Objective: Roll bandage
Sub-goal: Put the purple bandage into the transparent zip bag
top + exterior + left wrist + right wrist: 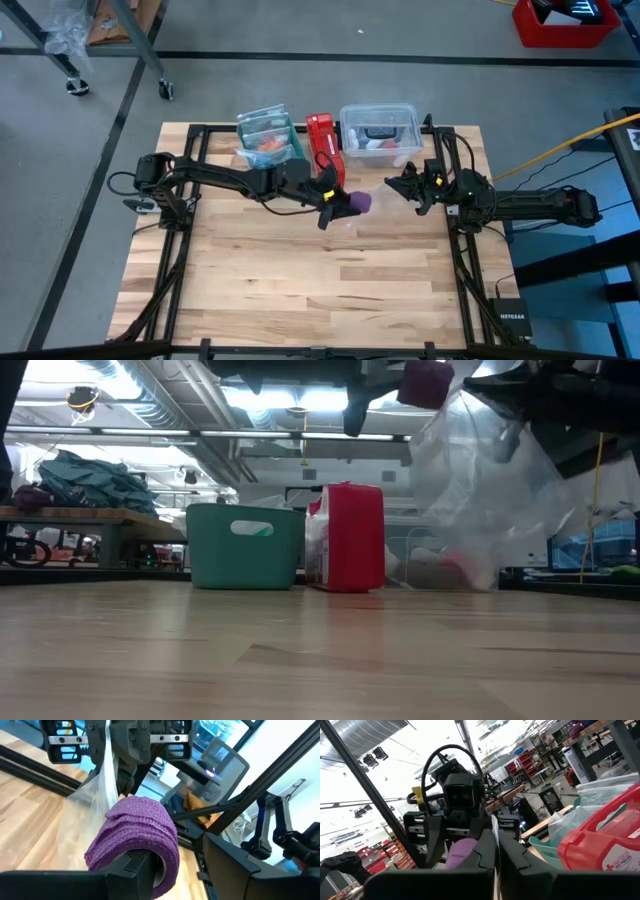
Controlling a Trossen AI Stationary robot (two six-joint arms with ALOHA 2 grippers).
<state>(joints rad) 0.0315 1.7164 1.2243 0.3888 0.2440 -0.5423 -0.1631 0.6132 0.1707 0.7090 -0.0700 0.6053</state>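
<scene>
Above the table: we've got the bandage (358, 203) rolled, grasped in left tool (335, 208).
Right tool (392, 186): clenched on clear bag (480, 490).
Handling: soft, light, squishy; we'd grip the coil's sides.

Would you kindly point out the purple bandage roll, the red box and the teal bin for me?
Purple fabric bandage roll (142, 832): left wrist view, on its outer knitted wrap.
Red plastic box (352, 538): low view, middle of its front face.
Teal plastic bin (245, 548): low view, front wall.
</scene>
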